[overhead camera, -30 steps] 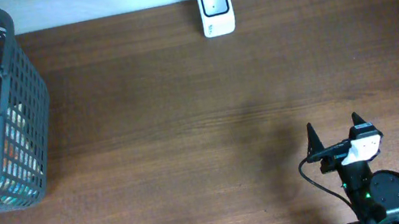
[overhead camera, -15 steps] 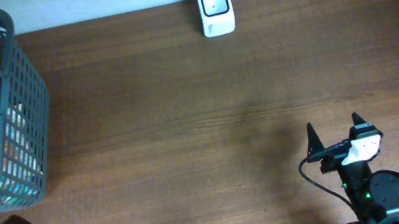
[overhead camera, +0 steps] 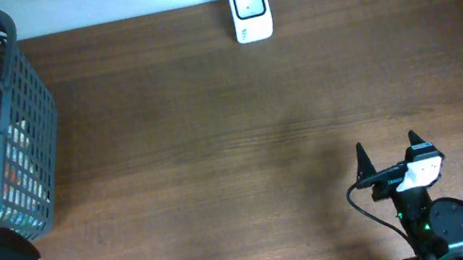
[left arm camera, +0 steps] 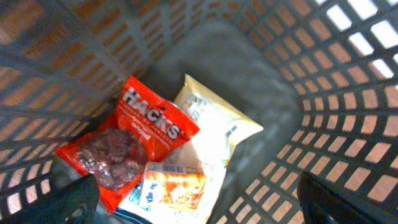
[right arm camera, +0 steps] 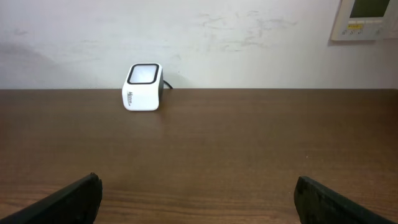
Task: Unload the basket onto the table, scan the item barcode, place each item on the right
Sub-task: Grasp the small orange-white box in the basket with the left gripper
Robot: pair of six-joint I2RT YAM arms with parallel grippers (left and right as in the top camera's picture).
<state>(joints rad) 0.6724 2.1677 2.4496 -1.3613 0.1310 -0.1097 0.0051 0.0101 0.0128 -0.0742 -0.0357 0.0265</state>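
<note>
Holding the left claw spread and empty inside the basket, with a red Hacks bag, a pale packet and an orange carton heaped right below it. Holding the right claw equally spread and empty low over the desk, facing the scanner well ahead. Judged barely begun: yet to grip an item, lift out, and present its barcode.
</note>
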